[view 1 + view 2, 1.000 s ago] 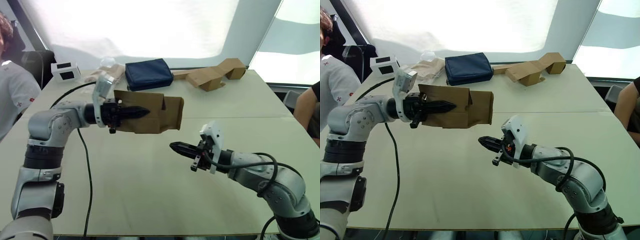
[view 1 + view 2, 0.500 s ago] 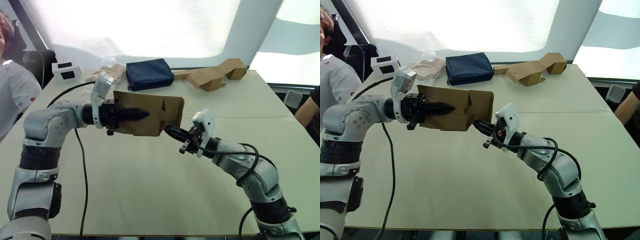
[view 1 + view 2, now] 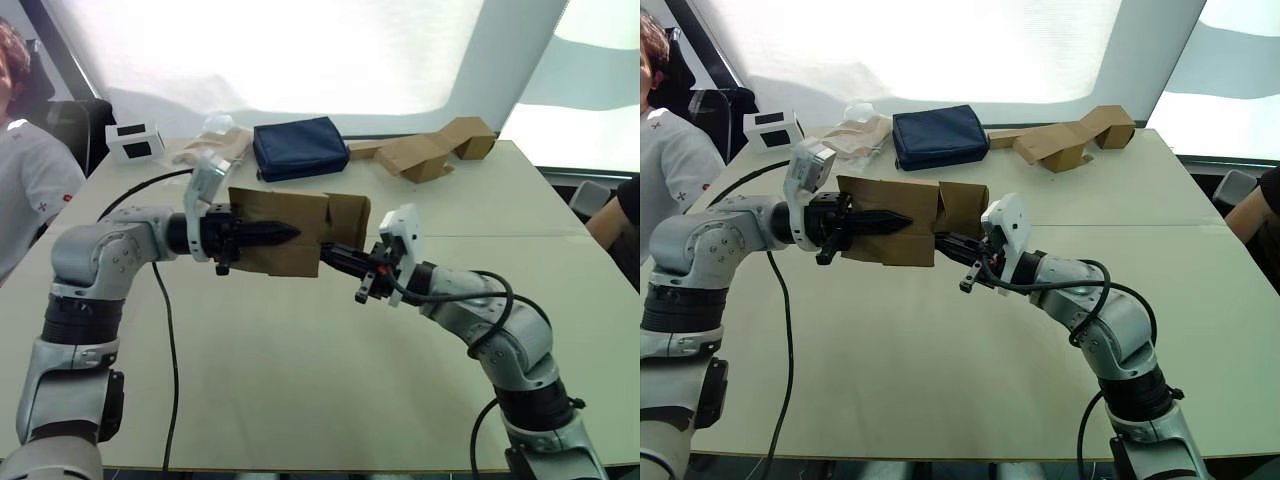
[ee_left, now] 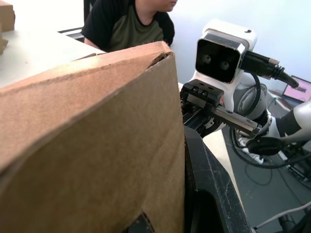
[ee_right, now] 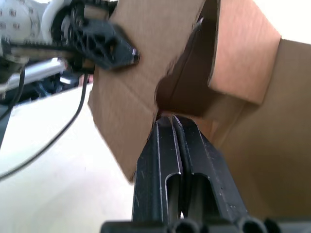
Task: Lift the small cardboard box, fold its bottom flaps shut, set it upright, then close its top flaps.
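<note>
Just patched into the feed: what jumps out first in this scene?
The small cardboard box held in the air over the table, gripped by the left gripper. The right gripper, fingers together, pokes at its open flaps from the other side. Behind lie a navy pouch and folded cardboard pieces.

The small cardboard box hides the left gripper's far finger — and the right gripper's tips.

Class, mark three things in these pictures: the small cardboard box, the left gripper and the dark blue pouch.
small cardboard box [image 3: 300,232]: left eye view, on its brown side panel.
left gripper [image 3: 290,233]: left eye view, at its black fingertips against the box.
dark blue pouch [image 3: 298,148]: left eye view, middle of its top face.
</note>
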